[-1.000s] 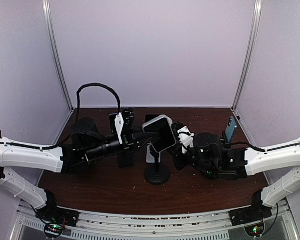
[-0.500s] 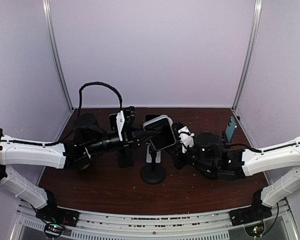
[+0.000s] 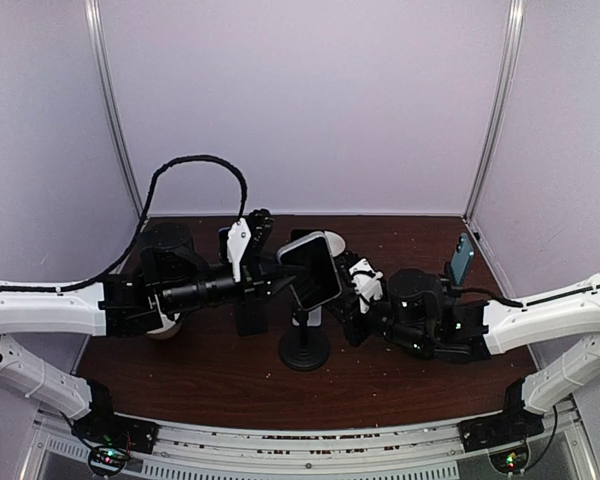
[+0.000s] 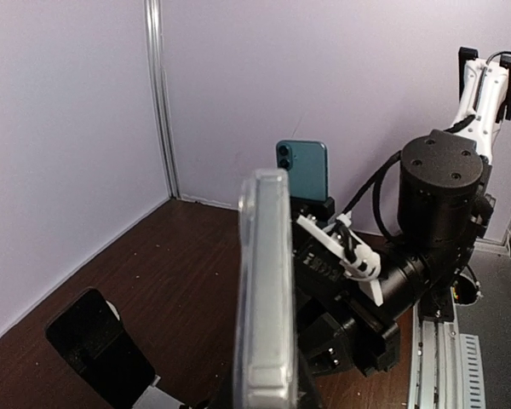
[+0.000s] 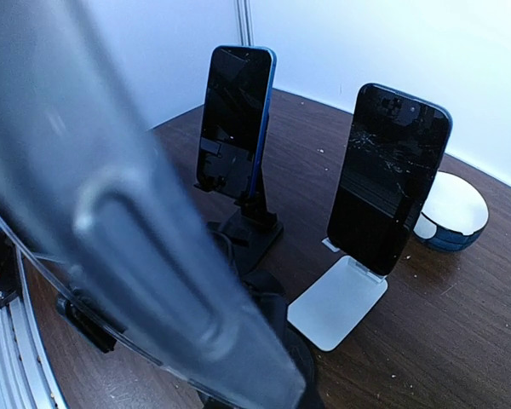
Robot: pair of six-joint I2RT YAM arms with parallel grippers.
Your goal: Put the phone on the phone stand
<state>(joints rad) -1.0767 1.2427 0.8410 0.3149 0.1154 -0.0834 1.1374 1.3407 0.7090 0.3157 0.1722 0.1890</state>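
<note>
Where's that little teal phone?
In the overhead view the teal phone stands upright at the table's far right, beside the corner post, behind the right arm.

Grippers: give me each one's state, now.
Left gripper: closed on the phone.
Right gripper: closed on the same phone.

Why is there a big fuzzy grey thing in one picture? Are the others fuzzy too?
Right wrist view: the phone in the clear case sits too close to the lens, so it blurs, while the blue phone and the cracked phone behind look sharp. Left wrist view: its edge is slightly blurred too. Top view: sharp, though dark parts blend into the table.
</note>
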